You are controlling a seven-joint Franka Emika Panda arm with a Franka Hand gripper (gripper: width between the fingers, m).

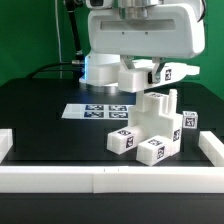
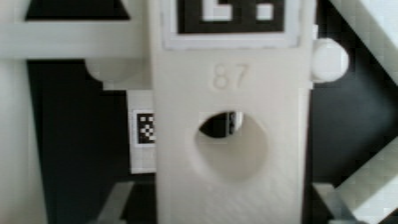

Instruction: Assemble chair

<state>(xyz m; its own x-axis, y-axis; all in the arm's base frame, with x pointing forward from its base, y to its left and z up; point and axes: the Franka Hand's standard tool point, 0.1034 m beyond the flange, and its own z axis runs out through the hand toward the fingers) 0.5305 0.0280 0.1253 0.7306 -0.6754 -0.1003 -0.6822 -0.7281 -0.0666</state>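
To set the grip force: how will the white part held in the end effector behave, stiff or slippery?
Likely stiff: the white part looks thick. Probably light for its size, as it seems plastic with a hole through it. Its smooth faces may slip.

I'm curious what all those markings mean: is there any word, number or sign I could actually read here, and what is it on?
"87": faint digits on the white chair part filling the wrist view, below its square tag.
Square tags on the chair pieces and the marker board: black-and-white patterns, no letters or numbers.
Nothing else readable in either view.
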